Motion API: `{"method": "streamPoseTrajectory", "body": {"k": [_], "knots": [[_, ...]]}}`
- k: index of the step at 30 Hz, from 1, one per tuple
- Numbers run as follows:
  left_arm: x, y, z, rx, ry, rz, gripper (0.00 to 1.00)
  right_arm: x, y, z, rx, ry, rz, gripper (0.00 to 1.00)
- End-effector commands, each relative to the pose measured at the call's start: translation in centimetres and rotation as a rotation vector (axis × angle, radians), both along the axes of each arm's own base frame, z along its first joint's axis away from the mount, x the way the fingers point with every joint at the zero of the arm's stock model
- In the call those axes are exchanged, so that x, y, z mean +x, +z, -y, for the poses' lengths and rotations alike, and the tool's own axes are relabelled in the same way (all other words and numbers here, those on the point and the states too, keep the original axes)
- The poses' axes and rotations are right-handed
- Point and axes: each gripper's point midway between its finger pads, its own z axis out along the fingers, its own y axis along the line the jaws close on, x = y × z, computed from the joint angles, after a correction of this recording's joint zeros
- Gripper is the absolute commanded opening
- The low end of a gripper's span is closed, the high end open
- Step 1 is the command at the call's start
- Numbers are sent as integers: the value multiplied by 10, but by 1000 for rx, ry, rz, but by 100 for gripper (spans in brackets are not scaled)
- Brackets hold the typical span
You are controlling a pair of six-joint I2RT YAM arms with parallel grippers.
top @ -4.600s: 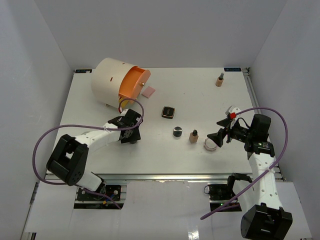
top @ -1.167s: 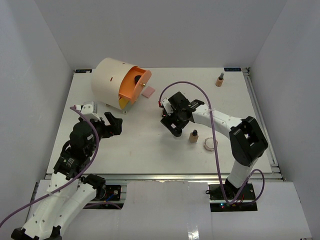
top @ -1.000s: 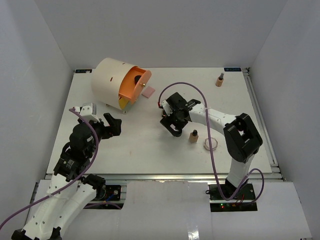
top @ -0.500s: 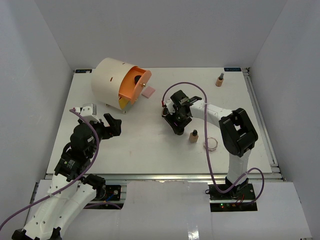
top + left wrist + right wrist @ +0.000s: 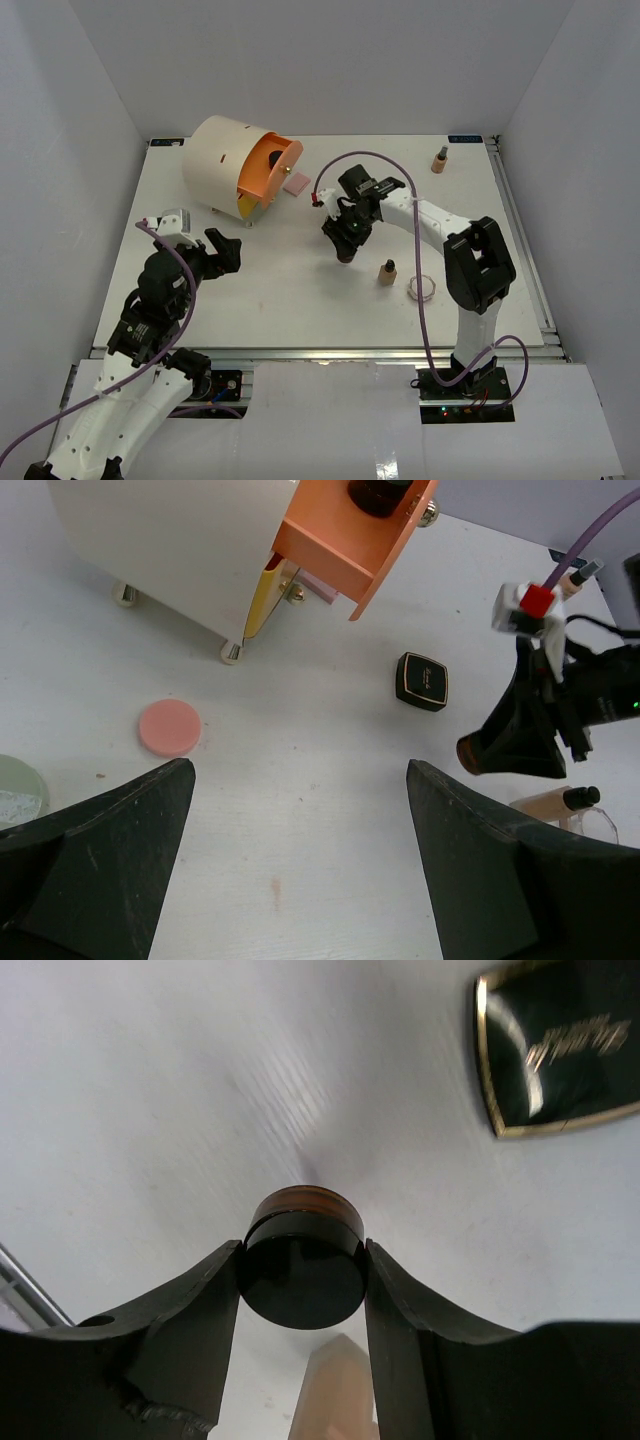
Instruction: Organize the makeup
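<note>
One round jar (image 5: pixel 303 1285), black lid, amber body, in right pincer (image 5: pixel 303 1262).

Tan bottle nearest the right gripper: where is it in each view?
Top external: the tan bottle stands right of centre, just right of the right gripper.
Left wrist: at the lower right edge, below that gripper.
Right wrist: bottom centre, under the gripper.
Shared landmark: the right gripper, closed around a black jar.
</note>
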Motion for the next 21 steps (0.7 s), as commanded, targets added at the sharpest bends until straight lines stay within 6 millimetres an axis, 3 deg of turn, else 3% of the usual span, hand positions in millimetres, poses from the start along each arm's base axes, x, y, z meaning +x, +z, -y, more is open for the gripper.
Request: {"method": "streamPoseTrajectory", "body": {"k": [1, 5, 10, 16, 21], "knots": [[0, 8, -5, -14, 23, 33, 98, 1, 130, -55, 353, 290, 200, 10], [-1, 10, -6, -15, 31, 41, 98, 15, 218, -89, 537, 392, 383, 10], [0, 11, -8, -14, 42, 45, 98, 40, 293, -136, 689, 360, 582, 11], [-3, 14, -15, -18, 72, 64, 98, 63, 324, -189, 752, 257, 722, 11], [-1, 12, -14, -14, 72, 55, 98, 83, 332, -206, 754, 182, 841, 12]]}}
